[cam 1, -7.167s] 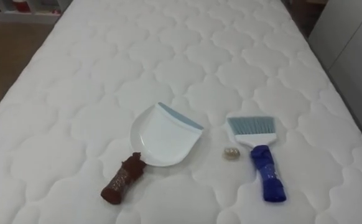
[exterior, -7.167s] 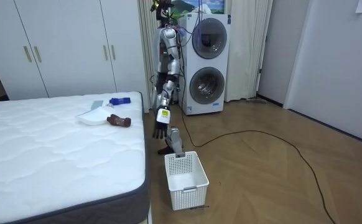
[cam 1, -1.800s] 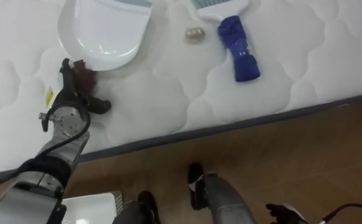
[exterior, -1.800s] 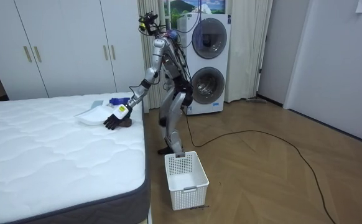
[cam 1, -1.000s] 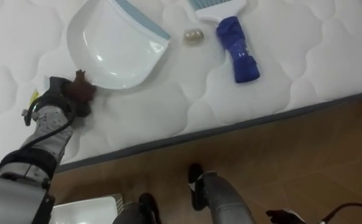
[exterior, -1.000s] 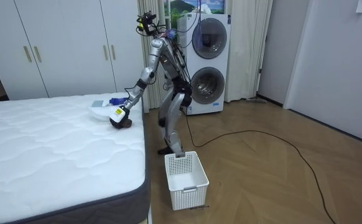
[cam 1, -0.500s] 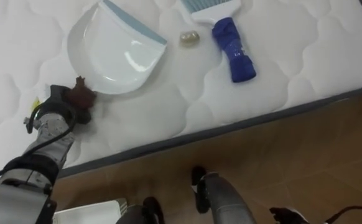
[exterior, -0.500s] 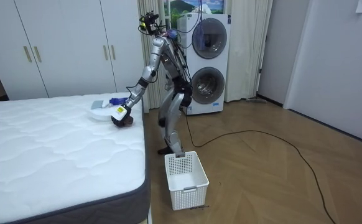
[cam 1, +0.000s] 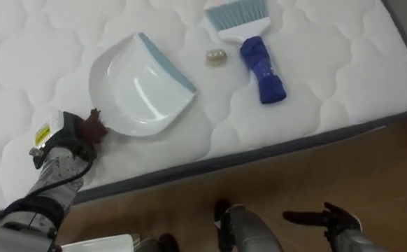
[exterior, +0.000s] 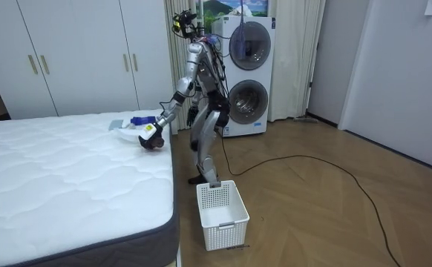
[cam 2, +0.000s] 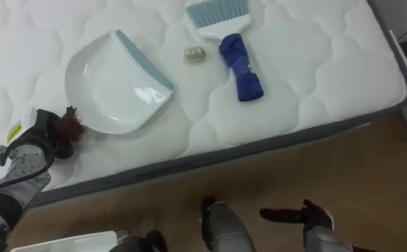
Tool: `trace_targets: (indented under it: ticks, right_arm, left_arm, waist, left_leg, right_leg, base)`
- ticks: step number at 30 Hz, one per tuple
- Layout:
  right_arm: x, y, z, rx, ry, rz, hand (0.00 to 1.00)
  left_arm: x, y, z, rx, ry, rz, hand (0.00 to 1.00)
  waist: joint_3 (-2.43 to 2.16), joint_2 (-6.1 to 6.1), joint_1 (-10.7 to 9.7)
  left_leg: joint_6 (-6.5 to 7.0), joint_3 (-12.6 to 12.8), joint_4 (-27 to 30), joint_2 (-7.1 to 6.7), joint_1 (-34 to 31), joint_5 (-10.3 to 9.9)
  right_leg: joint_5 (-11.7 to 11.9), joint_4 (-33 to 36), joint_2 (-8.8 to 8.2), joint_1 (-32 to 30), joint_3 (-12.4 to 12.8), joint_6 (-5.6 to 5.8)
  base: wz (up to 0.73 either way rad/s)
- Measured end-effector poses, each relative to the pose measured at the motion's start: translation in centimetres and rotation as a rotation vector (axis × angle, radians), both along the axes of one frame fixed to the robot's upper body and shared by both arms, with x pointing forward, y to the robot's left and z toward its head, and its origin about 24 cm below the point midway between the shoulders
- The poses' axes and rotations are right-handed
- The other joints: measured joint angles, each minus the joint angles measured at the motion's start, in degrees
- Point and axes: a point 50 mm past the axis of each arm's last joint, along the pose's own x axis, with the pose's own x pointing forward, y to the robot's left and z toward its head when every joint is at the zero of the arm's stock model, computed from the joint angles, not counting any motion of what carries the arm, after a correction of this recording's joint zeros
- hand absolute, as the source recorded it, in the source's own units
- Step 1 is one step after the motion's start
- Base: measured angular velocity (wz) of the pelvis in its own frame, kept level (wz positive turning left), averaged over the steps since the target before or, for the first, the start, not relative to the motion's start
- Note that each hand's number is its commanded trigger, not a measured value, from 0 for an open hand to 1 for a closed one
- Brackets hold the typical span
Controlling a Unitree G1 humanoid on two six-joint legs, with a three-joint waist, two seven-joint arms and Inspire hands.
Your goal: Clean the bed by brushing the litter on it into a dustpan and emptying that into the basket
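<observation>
My robot is leaning over the edge of the bed (cam 1: 315,84), and its left hand (cam 1: 67,145) is now curled tight round the brown handle (cam 1: 93,127) of the white dustpan (cam 1: 139,87). A couple of seconds ago that hand was only arriving at the handle, fingers not yet closed. Since then the grasp has closed and the pan has swung round on the mattress. Its blue-grey lip, which pointed away from me, now runs on a slant and faces the right side. The small beige scrap (cam 1: 215,57) that I take to be the thing to clear lies there, just beside the lip and apart from it. Close on the far side of the scrap lies the brush (cam 1: 261,59) with its blue wrapped handle, nothing touching it, bristles pointing up the bed. The pan is not lifted clear of the mattress but resting on it. My right hand (cam 1: 327,218) hangs low over the wooden floor with its fingers stretched out straight and nothing in it. In the room view the white basket (exterior: 222,211) stands on the floor by the robot's feet. I judge the first step done: the pan is secured and aimed. The brush has yet to be taken up by the free hand, so the sweep itself has not begun.
</observation>
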Motion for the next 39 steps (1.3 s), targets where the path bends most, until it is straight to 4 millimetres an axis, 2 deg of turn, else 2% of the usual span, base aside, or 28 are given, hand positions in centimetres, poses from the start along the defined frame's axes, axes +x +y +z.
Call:
trace_targets:
  ticks: [2,5,8,15,27,33,36,39]
  right_arm:
    - [1.7,-0.1,1.2,-0.003,-0.081,-0.047,0.00]
    - [4.0,-0.3,3.1,-0.023,-0.178,-0.101,0.00]
    - [5.2,-0.8,4.7,-0.059,-0.252,-0.153,0.00]
    - [8.2,-0.9,9.3,-0.181,-0.439,-0.232,0.00]
    - [10.4,-0.3,15.1,-0.497,-0.642,-0.221,0.00]
    - [12.2,1.1,18.2,-0.606,-0.755,-0.149,0.00]
    - [12.6,1.5,18.7,-0.624,-0.778,-0.117,0.00]
    - [12.8,2.1,17.9,-0.623,-0.750,-0.057,0.00]
  left_arm:
    - [-0.5,-0.1,-0.6,0.025,0.022,-0.015,1.00]
    - [-0.7,0.0,-0.7,0.026,0.027,-0.011,1.00]
    - [-1.0,0.3,-0.9,0.030,0.037,-0.007,1.00]
    - [-1.2,0.5,-1.0,0.057,0.047,-0.030,1.00]
    - [-1.2,0.5,-0.9,0.078,0.072,-0.070,1.00]
    - [-0.8,0.7,-0.5,0.091,0.092,-0.095,1.00]
    - [-0.5,0.4,-0.4,0.097,0.099,-0.116,1.00]
    - [-0.3,0.0,-0.3,0.102,0.111,-0.150,1.00]
  waist:
    - [-0.26,-1.09,0.11]
    - [-0.25,-1.95,0.13]
    - [-0.24,-2.55,0.06]
    - [-0.21,-2.73,0.53]
    - [0.15,-3.44,1.30]
    - [0.63,-4.53,2.23]
    - [0.88,-4.92,3.18]
    - [1.01,-4.95,3.65]
  left_leg:
    - [0.08,0.33,-1.01,-0.22,1.57,0.26]
    - [0.13,0.33,-1.54,-0.24,2.06,0.46]
    - [0.15,0.33,-1.83,-0.13,2.11,0.48]
    - [0.16,0.54,-2.05,-0.01,1.83,0.45]
    - [0.14,1.29,-3.03,-0.22,2.77,0.51]
    - [0.18,1.80,-1.46,0.20,2.76,0.52]
    - [0.17,1.58,-0.94,0.39,3.10,0.52]
    - [0.10,0.53,-0.60,0.48,3.01,0.47]
  right_leg:
    - [0.00,-0.35,-0.07,1.21,0.20,0.06]
    - [0.14,-0.97,-0.03,1.81,0.11,0.19]
    - [0.20,-1.38,0.03,1.93,0.19,0.29]
    - [0.25,-1.91,0.28,1.60,0.43,0.33]
    - [-0.03,-1.69,-0.05,1.63,0.84,0.40]
    - [-0.79,-0.74,-0.05,1.85,0.85,0.33]
    - [-0.88,-0.78,-0.06,2.39,0.39,0.16]
    - [-1.09,-0.84,-0.21,3.19,-0.61,0.08]
  base:
    - [0.00]
    - [0.00]
    - [0.00]
    - [-0.02]
    - [-0.02]
    - [0.00]
    - [0.06]
    - [0.14]
